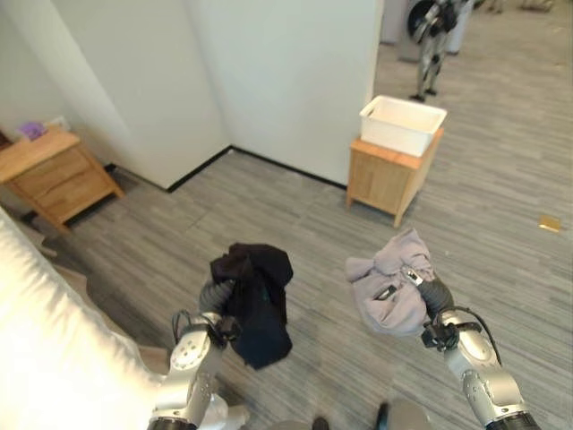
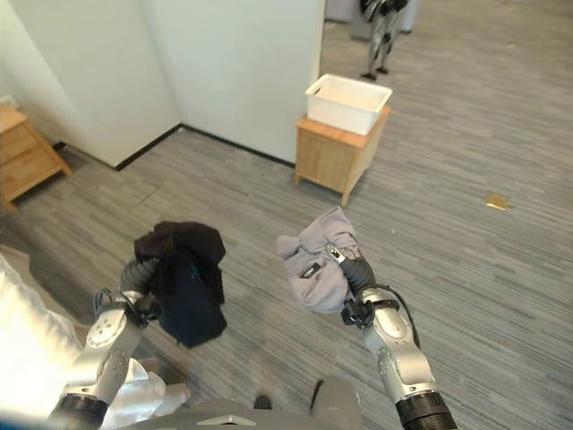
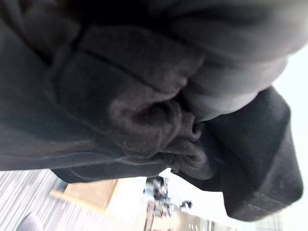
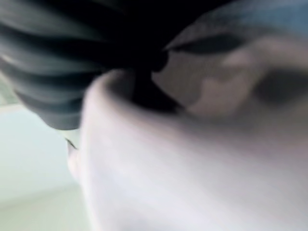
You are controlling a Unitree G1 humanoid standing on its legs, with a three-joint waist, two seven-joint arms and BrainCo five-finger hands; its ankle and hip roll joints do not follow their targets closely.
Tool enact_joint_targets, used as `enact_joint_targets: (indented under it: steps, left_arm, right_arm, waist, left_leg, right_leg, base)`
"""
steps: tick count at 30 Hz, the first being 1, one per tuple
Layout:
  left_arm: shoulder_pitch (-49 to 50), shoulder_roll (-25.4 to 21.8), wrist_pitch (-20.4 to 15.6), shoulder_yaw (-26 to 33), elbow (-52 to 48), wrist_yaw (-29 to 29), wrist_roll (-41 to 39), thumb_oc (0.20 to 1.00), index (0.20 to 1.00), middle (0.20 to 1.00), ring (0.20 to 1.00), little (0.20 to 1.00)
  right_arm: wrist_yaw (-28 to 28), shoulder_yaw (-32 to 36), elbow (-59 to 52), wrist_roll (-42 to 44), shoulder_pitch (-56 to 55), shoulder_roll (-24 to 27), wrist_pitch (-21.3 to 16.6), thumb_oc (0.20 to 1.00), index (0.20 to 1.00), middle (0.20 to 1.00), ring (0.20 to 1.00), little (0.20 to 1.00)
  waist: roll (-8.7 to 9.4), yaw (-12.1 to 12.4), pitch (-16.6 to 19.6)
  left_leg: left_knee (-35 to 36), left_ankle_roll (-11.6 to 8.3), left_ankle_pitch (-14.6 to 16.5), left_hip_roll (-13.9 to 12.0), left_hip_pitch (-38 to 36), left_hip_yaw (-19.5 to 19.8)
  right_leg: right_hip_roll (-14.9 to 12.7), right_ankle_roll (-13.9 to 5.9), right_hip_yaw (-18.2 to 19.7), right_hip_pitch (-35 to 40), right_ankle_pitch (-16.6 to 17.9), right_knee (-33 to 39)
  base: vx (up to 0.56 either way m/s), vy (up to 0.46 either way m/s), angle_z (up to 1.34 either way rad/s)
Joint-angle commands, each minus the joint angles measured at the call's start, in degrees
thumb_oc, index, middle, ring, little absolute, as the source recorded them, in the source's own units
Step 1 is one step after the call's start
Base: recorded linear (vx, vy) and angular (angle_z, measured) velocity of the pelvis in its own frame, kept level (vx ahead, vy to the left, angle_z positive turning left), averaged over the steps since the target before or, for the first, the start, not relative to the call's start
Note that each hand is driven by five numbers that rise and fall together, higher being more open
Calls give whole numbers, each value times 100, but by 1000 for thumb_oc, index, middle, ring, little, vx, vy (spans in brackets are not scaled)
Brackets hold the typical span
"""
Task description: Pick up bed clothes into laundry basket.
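My left hand (image 1: 218,293) holds up a black garment (image 1: 257,300), bunched at the top and hanging in a loose fold beneath. The cloth drapes over my fingers, so I cannot tell how far they are curled inside it; in the left wrist view dark folds (image 3: 144,110) crowd right up to the camera. My right hand (image 1: 428,288) carries a pale lilac-grey garment (image 1: 390,282), wadded into a rounded bundle. One fingertip (image 1: 413,277) shows pressed into the top of the bundle, and the cloth wraps the rest of the hand, so I take it as clasped round the fabric. In the right wrist view the pale cloth (image 4: 192,159) lies against the dark ribbed cover (image 4: 57,72).

Both garments hang in the air above the grey plank floor (image 1: 501,269), side by side and apart from each other, the black one to the left of the lilac one.

The white laundry basket (image 1: 402,124) stands well beyond the lilac garment, resting on a small wooden cabinet (image 1: 390,176). That cabinet sits just beside the corner of a white wall (image 1: 286,81). Far to the left of the basket, against the wall, is a wooden nightstand (image 1: 52,173) with something small and purple (image 1: 32,130) on top. Left of the black garment, white bedding (image 1: 54,349) lies close by my left arm. Beyond the basket, another robot (image 1: 433,36) stands farther down the floor. To the right of the basket, a small yellowish scrap (image 1: 549,223) lies on the floor.
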State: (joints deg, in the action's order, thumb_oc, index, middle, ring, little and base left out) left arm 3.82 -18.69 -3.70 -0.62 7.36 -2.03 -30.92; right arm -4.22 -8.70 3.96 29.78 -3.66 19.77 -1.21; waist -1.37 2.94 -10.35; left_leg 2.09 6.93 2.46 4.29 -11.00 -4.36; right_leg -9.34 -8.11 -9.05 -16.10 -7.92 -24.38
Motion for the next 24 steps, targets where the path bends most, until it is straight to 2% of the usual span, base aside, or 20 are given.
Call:
enact_joint_targets:
  steps: [1,2,3,6,7,8,9,10,11,12,13,14,15,16,17,19,22,24]
  left_arm:
    - [-143,-307,-328,22,-410,112,-18,200,200,200,200,200]
    - [-239,-332,-342,-9,-358,127,19,200,200,200,200,200]
    - [-326,-336,-357,-63,-352,147,63,200,200,200,200,200]
    - [-327,-334,-358,-64,-351,147,63,200,200,200,200,200]
    - [-379,-228,-404,-110,-371,237,158,200,200,200,200,200]
    - [-375,-188,-391,-137,-379,203,188,200,200,200,200,200]
    - [-398,-152,-400,-168,-367,206,133,200,200,200,200,200]
    - [-438,-128,-374,-194,-358,196,76,200,200,200,200,200]
    - [-468,-124,-364,-236,-340,188,-8,200,200,200,200,200]
    - [-472,-89,-336,-281,-349,180,-37,200,200,200,200,200]
    - [-478,-91,-334,-283,-350,179,-37,200,200,200,200,200]
    - [-509,-127,-280,-359,-407,221,-79,200,200,200,200,200]
    - [-523,-141,-248,-385,-424,184,-79,200,200,200,200,200]
    - [-533,-150,-243,-391,-427,179,-80,200,200,200,200,200]
    - [-582,-117,-226,-417,-444,157,-153,200,200,200,200,200]
    - [-605,-72,-232,-456,-392,149,-195,200,200,200,200,200]
    - [-478,-17,-270,-543,-320,229,-193,200,200,200,200,200]
    - [-476,-19,-270,-545,-320,229,-193,200,200,200,200,200]
  right_arm:
    - [35,533,-358,136,308,-31,-368,200,200,200,200,200]
    - [60,620,-419,126,269,2,-385,200,200,200,200,200]
    - [89,707,-478,104,219,32,-409,200,200,200,200,200]
    - [90,708,-479,104,218,34,-408,200,200,200,200,200]
    - [133,910,-467,68,236,110,-510,200,200,200,200,200]
    - [135,890,-445,59,260,124,-548,200,200,200,200,200]
    - [188,875,-366,4,317,151,-581,200,200,200,200,200]
    - [177,861,-378,-40,344,196,-566,200,200,200,200,200]
    - [219,827,-389,-4,383,249,-568,200,200,200,200,200]
    - [223,801,-399,80,400,274,-596,200,200,200,200,200]
    - [222,805,-395,84,405,275,-599,200,200,200,200,200]
    - [295,812,-395,287,392,307,-624,200,200,200,200,200]
    - [380,800,-388,326,403,300,-628,200,200,200,200,200]
    - [384,807,-385,327,410,292,-629,200,200,200,200,200]
    - [461,808,-395,324,419,315,-581,200,200,200,200,200]
    - [470,776,-378,410,493,289,-593,200,200,200,200,200]
    - [396,698,-403,376,448,236,-641,200,200,200,200,200]
    - [396,699,-404,375,445,234,-640,200,200,200,200,200]
  waist:
    - [219,-108,38]
    - [256,-182,50]
    - [262,-255,85]
    - [255,-262,78]
    - [305,-370,323]
    - [300,-455,382]
    - [245,-513,421]
    - [198,-555,449]
    - [215,-554,424]
    - [318,-517,374]
    - [295,-551,368]
    - [572,-321,71]
    - [675,-221,-43]
    - [614,-236,-44]
    - [606,-108,-125]
    - [573,73,-157]
    - [417,298,-33]
    - [438,317,-54]
  left_leg:
    - [79,-574,190,-273,-142,231]
    - [109,-617,271,-293,-221,391]
    - [136,-670,347,-354,-372,562]
    - [138,-671,349,-360,-381,569]
    - [-19,-939,521,-617,-833,645]
    - [-248,-1021,394,-741,-776,721]
    - [-570,-1144,102,-925,-771,800]
    - [-1278,-1279,-441,-1084,-614,810]
    - [-2304,-1287,-807,-1162,-220,816]
    - [-3164,-1254,-1239,-1147,113,742]
    - [-3316,-1263,-1183,-1168,211,798]
    - [-4891,-1129,-1338,-1066,1084,572]
    - [-5242,-1100,-1210,-982,1499,444]
    - [-5386,-1098,-1133,-1042,1584,489]
    - [-5381,-1098,-944,-947,1978,381]
    - [-4929,-1096,-812,-878,2472,178]
    - [-2514,-979,-945,-590,2552,-77]
    - [-2459,-975,-969,-573,2497,-103]
  right_leg:
    - [589,-98,590,804,1066,1944]
    - [628,-175,878,731,1194,2431]
    - [592,-305,1009,620,1408,2819]
    - [595,-304,999,634,1408,2824]
    - [332,-363,293,523,1799,2813]
    - [385,-265,285,585,1764,2692]
    - [513,-186,305,638,1743,2567]
    - [634,-41,294,777,1601,2454]
    - [691,70,276,996,1476,2489]
    - [695,231,270,1258,1385,2568]
    - [713,238,228,1255,1402,2584]
    - [720,531,326,1838,1185,2704]
    - [694,594,279,1995,1096,2740]
    - [757,594,250,1984,1095,2744]
    - [805,629,330,2199,989,2778]
    - [834,629,385,2510,858,2875]
    - [1008,544,582,2808,615,2931]
    - [983,539,597,2831,611,2933]
  base:
    - [411,-104,85]
    - [402,-105,81]
    - [408,-104,91]
    - [347,-150,61]
    - [982,-512,25]
    - [1176,-634,63]
    - [531,-365,69]
    - [527,-361,66]
    - [512,-411,-6]
    - [316,-285,-37]
    - [425,-554,-43]
    - [329,-529,-31]
    - [338,-515,6]
    - [215,-212,2]
    - [254,-106,2]
    - [457,-124,-40]
    - [489,-7,-46]
    - [93,11,-33]
